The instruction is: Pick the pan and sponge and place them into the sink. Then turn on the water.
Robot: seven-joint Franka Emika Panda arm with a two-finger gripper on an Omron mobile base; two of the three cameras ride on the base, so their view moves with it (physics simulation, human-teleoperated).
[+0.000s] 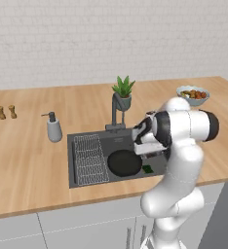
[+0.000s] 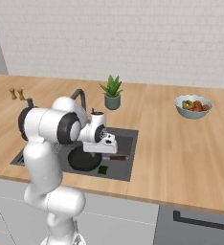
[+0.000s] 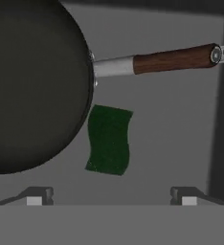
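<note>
Wooden surface (image 1: 28, 160) runs along a pale brick wall, with the sink (image 1: 84, 182) set into it. Inside the basin, a wire grid rack (image 1: 90, 158) lies on the left side as seen from the left base view. The pan (image 1: 124, 163) rests flat on the sink floor beside the rack; in the hand view its reddish-brown handle (image 3: 173, 59) points away from the black bowl. The sponge (image 3: 109, 139) lies on the sink floor just beside the pan's rim, dark green face up, under the line of the handle. The faucet (image 1: 117, 114) stands at the back edge of the sink. Behind it sits a potted plant (image 1: 123, 92); a soap dispenser (image 1: 53, 127) stands left of the sink, and a fruit bowl (image 1: 193, 95) is well apart to the right.

The gripper (image 3: 113, 196) hangs above the sink, over the sponge. Its fingertips (image 3: 37, 196) stand wide apart, holding nothing and touching nothing.
</note>
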